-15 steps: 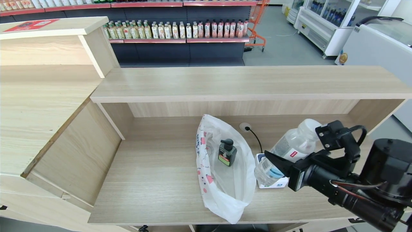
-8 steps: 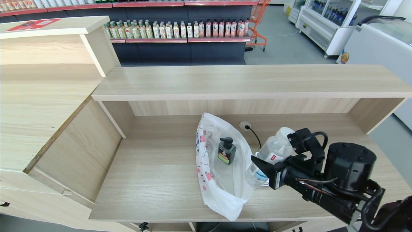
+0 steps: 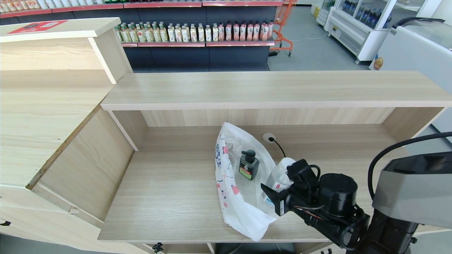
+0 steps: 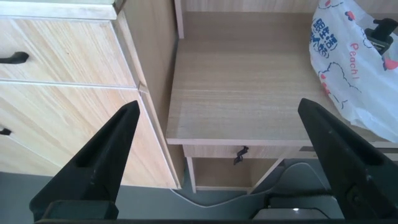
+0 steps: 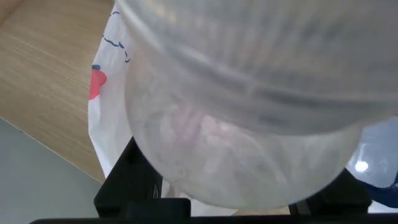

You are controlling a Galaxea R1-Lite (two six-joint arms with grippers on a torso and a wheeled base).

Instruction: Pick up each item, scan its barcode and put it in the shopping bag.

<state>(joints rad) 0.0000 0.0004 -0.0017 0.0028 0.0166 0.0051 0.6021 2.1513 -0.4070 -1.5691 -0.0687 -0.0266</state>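
Note:
A white shopping bag (image 3: 229, 190) with pink print lies open on the lower counter (image 3: 169, 197). A dark pump bottle (image 3: 249, 165) stands inside it. My right gripper (image 3: 277, 192) is shut on a clear plastic bottle (image 3: 280, 173) with a white cap, held tilted over the bag's right rim. In the right wrist view the clear bottle (image 5: 249, 93) looms between the dark fingers (image 5: 134, 183), with the bag (image 5: 112, 106) beneath it. My left gripper (image 4: 219, 112) hangs open in front of the counter's front edge, well left of the bag (image 4: 348, 68) and the pump bottle (image 4: 382, 30).
A black cable (image 3: 280, 150) runs from a round socket (image 3: 269, 137) in the counter toward the right arm. A raised shelf (image 3: 268, 90) spans the back. A taller cabinet (image 3: 42, 106) stands at left, and its drawers (image 4: 62, 81) are beside my left gripper.
My right arm has carried the clear bottle leftward and down, from above the white scanner to the bag's right rim. The scanner is now hidden behind the arm.

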